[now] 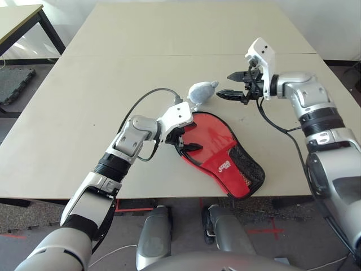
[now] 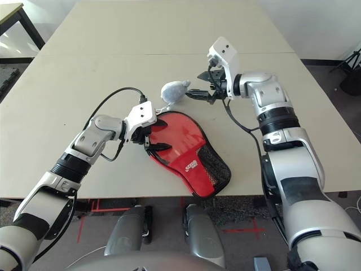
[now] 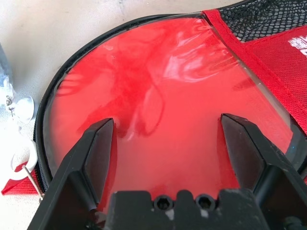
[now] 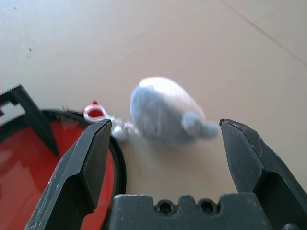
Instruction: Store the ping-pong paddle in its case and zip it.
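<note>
The red case point(image 1: 223, 155) lies flat near the table's front edge, its black mesh pocket point(image 1: 248, 166) and white logo toward me. Its round end shows a glossy red face point(image 3: 163, 96) inside the black zipper rim. I cannot tell whether that is the paddle's rubber or a case panel, and no handle shows. My left gripper point(image 1: 189, 141) hovers open just over that round end, fingers spread above the red face point(image 3: 165, 122). My right gripper point(image 1: 225, 84) is open above the table beyond the case, facing a small grey plush toy. A white ring and red tab point(image 4: 96, 112) sit at the case's rim.
The grey plush toy rests just past the case's round end. A seam point(image 1: 113, 55) crosses the far half of the beige table. A second table point(image 1: 17, 22) and a black floor mat point(image 1: 14, 84) lie off to the far left.
</note>
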Motion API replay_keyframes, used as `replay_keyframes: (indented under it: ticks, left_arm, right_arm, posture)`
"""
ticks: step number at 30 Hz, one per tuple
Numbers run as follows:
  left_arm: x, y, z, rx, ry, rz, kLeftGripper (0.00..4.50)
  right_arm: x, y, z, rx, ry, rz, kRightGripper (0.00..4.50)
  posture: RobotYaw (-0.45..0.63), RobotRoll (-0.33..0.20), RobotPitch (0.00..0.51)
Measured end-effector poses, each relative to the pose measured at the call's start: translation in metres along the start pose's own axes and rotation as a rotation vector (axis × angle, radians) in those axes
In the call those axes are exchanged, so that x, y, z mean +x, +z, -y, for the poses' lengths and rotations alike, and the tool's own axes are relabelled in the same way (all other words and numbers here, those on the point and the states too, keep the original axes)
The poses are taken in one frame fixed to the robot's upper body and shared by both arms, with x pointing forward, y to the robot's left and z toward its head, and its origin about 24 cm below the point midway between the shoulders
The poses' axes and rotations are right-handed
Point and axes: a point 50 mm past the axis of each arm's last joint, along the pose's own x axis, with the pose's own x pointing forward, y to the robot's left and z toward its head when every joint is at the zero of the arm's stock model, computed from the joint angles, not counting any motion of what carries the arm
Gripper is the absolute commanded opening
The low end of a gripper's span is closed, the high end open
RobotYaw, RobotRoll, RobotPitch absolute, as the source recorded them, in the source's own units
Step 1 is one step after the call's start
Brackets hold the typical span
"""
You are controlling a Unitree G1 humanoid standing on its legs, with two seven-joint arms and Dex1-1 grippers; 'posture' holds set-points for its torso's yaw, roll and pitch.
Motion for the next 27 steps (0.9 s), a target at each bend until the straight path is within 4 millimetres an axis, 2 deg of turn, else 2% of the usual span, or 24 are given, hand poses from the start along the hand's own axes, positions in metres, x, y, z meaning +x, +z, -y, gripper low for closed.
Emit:
replay_keyframes:
  ticks: [6, 13, 17, 26, 27]
  left_arm:
    - [0.0, 0.002, 0.003, 0.005, -0.005, 0.011, 4.48]
    - [-0.001, 0.001, 0.005, -0.006, -0.003, 0.013, 4.48]
    - [-0.001, 0.002, 0.006, -0.009, -0.001, 0.013, 4.5]
    - [-0.001, 0.002, 0.007, -0.01, -0.002, 0.011, 4.5]
    - [-0.001, 0.002, 0.007, -0.01, -0.002, 0.011, 4.5]
  right_arm:
    - [0.021, -0.007, -0.006, -0.029, -0.003, -0.036, 4.5]
    - [0.03, -0.019, -0.009, -0.038, -0.049, -0.078, 4.5]
    - [0.036, -0.021, -0.012, -0.037, -0.056, -0.085, 3.58]
    - [0.037, -0.023, -0.011, -0.054, -0.091, -0.105, 0.24]
    - [0.037, -0.023, -0.01, -0.059, -0.096, -0.108, 0.02]
  posture:
    - [0.12, 0.0, 0.153]
    - [0.13, 0.0, 0.156]
    - [0.14, 0.0, 0.155]
    - [0.13, 0.0, 0.152]
    - [0.13, 0.0, 0.152]
